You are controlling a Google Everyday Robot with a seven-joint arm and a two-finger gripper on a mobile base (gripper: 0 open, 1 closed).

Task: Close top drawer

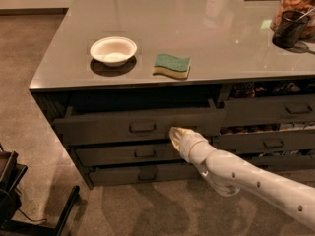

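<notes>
The top drawer (98, 127) is a wide dark grey drawer under the counter's left part, with a small bar handle (142, 128) at its centre. It stands slightly open, with a dark gap above its front. My gripper (175, 133) is at the end of the white arm that comes in from the lower right. Its tip touches the drawer front just right of the handle.
On the grey counter (206, 43) lie a white bowl (113, 50) and a green-and-yellow sponge (171, 65). A dark cup (289, 28) and a jar stand at the far right. Two shallower drawers sit below; narrower drawers (270, 112) at right stand ajar. A dark stand (10, 191) is on the floor at left.
</notes>
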